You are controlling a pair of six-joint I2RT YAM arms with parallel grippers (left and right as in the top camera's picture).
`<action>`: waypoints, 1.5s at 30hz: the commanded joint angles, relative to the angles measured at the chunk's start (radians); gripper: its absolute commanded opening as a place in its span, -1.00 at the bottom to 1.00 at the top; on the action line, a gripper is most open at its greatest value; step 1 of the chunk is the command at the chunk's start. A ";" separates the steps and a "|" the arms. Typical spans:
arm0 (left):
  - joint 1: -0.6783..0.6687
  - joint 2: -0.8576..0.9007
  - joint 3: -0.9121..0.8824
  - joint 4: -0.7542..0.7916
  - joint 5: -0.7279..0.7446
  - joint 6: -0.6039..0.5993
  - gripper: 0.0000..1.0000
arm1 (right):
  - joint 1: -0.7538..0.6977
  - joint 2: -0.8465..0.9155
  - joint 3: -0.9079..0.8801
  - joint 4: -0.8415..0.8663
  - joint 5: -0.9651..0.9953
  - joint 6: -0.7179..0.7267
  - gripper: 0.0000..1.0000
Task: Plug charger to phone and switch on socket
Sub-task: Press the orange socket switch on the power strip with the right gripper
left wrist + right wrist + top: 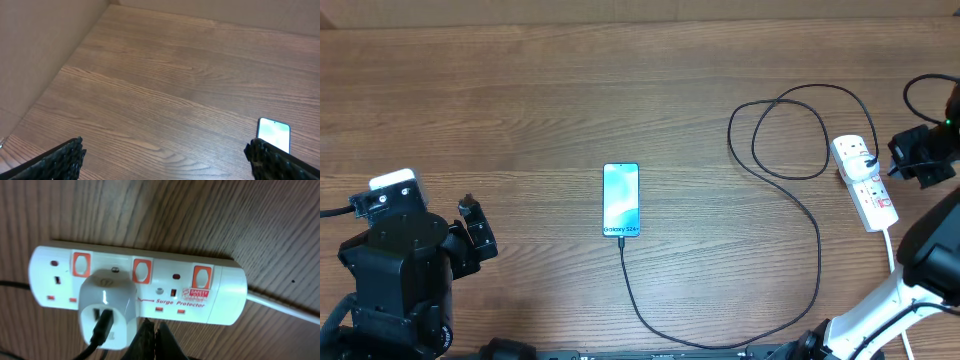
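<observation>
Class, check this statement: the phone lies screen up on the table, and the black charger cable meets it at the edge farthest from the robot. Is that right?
Not quite. The overhead view shows the charger meeting the phone at its edge nearest the robot, not the farthest. The phone does lie screen up on the table.
</observation>
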State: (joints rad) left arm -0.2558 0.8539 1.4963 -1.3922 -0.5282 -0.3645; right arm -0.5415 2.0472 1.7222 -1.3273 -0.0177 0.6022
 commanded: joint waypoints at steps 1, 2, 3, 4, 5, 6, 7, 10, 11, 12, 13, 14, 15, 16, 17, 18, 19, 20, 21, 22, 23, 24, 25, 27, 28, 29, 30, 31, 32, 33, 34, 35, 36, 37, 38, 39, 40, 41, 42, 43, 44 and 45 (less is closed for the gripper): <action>-0.006 0.001 -0.003 0.001 -0.013 -0.006 0.99 | 0.000 0.028 0.026 0.005 0.026 -0.010 -0.92; -0.006 0.001 -0.003 0.001 -0.013 -0.006 0.99 | 0.000 0.037 0.026 0.009 0.028 -0.011 -0.92; -0.006 0.001 -0.003 0.001 -0.013 -0.006 0.99 | 0.000 0.042 0.025 0.013 0.026 -0.021 -0.92; -0.006 0.001 -0.003 0.001 -0.013 -0.006 0.99 | 0.000 0.047 0.025 0.018 0.026 -0.028 -0.92; -0.006 0.002 -0.003 0.001 -0.013 -0.006 0.99 | 0.000 0.051 0.025 0.022 0.026 -0.028 -0.92; -0.006 0.001 -0.003 0.001 -0.013 -0.006 0.99 | 0.000 0.054 0.025 0.024 0.026 -0.028 -0.92; -0.006 0.001 -0.003 0.001 -0.013 -0.006 0.99 | 0.001 0.057 0.025 0.026 0.026 -0.028 -0.92; -0.006 0.002 -0.003 0.001 -0.013 -0.006 0.99 | 0.003 0.059 0.024 0.039 0.023 -0.027 -0.92; -0.006 0.001 -0.003 0.001 -0.013 -0.006 0.99 | 0.003 0.059 0.024 0.043 0.023 -0.027 -0.92; -0.006 0.001 -0.003 0.001 -0.013 -0.006 0.99 | 0.003 0.059 0.024 0.046 0.023 -0.027 -0.92; -0.006 0.002 -0.003 0.001 -0.013 -0.006 0.99 | 0.003 0.059 0.024 0.047 0.023 -0.027 -0.92; -0.006 0.002 -0.003 0.001 -0.013 -0.006 0.99 | 0.003 0.059 0.024 0.048 0.023 -0.027 -0.92; -0.006 0.002 -0.003 0.001 -0.013 -0.006 0.99 | 0.004 0.059 0.023 0.050 0.023 -0.027 -0.92; -0.006 0.002 -0.003 0.001 -0.013 -0.006 0.99 | 0.004 0.059 0.022 0.051 0.023 -0.027 -0.92; -0.006 0.001 -0.003 0.001 -0.013 -0.006 0.99 | 0.004 0.059 0.020 0.055 0.023 -0.027 -0.92; -0.006 0.002 -0.003 0.001 -0.013 -0.006 1.00 | 0.005 0.059 0.017 0.058 0.023 -0.027 -0.92; -0.006 0.002 -0.003 0.001 -0.013 -0.006 0.99 | 0.006 0.059 0.012 0.060 0.022 -0.027 -0.92; -0.006 0.002 -0.003 0.001 -0.013 -0.006 0.99 | 0.007 0.059 0.007 0.064 0.019 -0.027 -0.92; -0.006 0.002 -0.003 0.001 -0.013 -0.006 0.99 | 0.010 0.059 0.002 0.070 0.015 -0.027 -0.92; -0.006 0.002 -0.003 0.001 -0.013 -0.006 0.99 | 0.013 0.060 -0.001 0.072 0.015 -0.027 -0.92; -0.006 0.002 -0.003 0.001 -0.013 -0.006 0.99 | 0.018 0.063 -0.002 0.074 0.016 -0.027 -0.92; -0.006 0.002 -0.003 0.001 -0.013 -0.006 0.99 | 0.023 0.065 -0.002 0.077 0.015 -0.027 -0.92; -0.006 0.001 -0.003 0.001 -0.013 -0.006 0.99 | 0.029 0.071 -0.002 0.080 0.016 -0.027 -0.92; -0.006 0.002 -0.003 0.001 -0.013 -0.006 0.99 | 0.039 0.080 -0.002 0.084 0.016 -0.027 -0.92; -0.006 0.002 -0.003 0.001 -0.013 -0.006 0.99 | 0.045 0.089 -0.002 0.084 0.016 -0.027 -0.92; -0.006 0.001 -0.003 0.001 -0.013 -0.006 0.99 | 0.050 0.095 -0.002 0.084 0.016 -0.027 -0.92; -0.006 0.002 -0.003 0.001 -0.013 -0.006 0.99 | 0.056 0.106 -0.002 0.084 0.016 -0.027 -0.92; -0.006 0.001 -0.003 0.001 -0.013 -0.006 0.99 | 0.059 0.111 -0.002 0.084 0.016 -0.027 -0.92; -0.006 0.002 -0.003 0.001 -0.013 -0.006 0.99 | 0.062 0.118 -0.002 0.084 0.016 -0.027 -0.92; -0.006 0.002 -0.003 0.001 -0.013 -0.006 0.99 | 0.062 0.120 -0.002 0.084 0.016 -0.027 -0.92; -0.006 0.001 -0.003 0.001 -0.013 -0.006 0.99 | 0.062 0.121 -0.002 0.084 0.016 -0.027 -0.92; -0.006 0.001 -0.003 0.001 -0.013 -0.006 0.99 | 0.062 0.121 -0.002 0.084 0.016 -0.027 -0.92; -0.006 0.001 -0.003 0.001 -0.013 -0.006 0.99 | 0.062 0.121 -0.002 0.084 0.016 -0.027 -0.92; -0.006 0.002 -0.003 0.001 -0.013 -0.006 0.99 | 0.062 0.121 -0.002 0.084 0.016 -0.027 -0.92; -0.006 0.001 -0.003 0.001 -0.013 -0.006 0.99 | 0.061 0.121 -0.002 0.082 0.017 -0.027 -0.92; -0.006 0.001 -0.003 0.001 -0.013 -0.006 0.99 | 0.062 0.121 -0.002 0.081 0.017 -0.027 -0.92; -0.006 0.002 -0.003 0.001 -0.013 -0.006 0.99 | 0.062 0.121 -0.002 0.081 0.016 -0.027 -0.92; -0.006 0.002 -0.003 0.001 -0.013 -0.006 0.99 | 0.062 0.121 -0.002 0.081 0.016 -0.027 -0.92; -0.006 0.002 -0.003 0.001 -0.013 -0.006 0.99 | 0.062 0.121 -0.002 0.082 0.016 -0.027 -0.92; -0.006 0.002 -0.003 0.001 -0.013 -0.006 0.99 | 0.063 0.121 -0.002 0.084 0.016 -0.027 -0.92; -0.006 0.001 -0.003 0.001 -0.013 -0.006 0.99 | 0.064 0.122 -0.002 0.085 0.016 -0.027 -0.92; -0.006 0.002 -0.003 0.001 -0.013 -0.006 0.99 | 0.064 0.122 -0.002 0.089 0.016 -0.027 -0.92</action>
State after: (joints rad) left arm -0.2558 0.8539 1.4963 -1.3918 -0.5285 -0.3645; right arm -0.4957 2.1597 1.7203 -1.2572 0.0303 0.5758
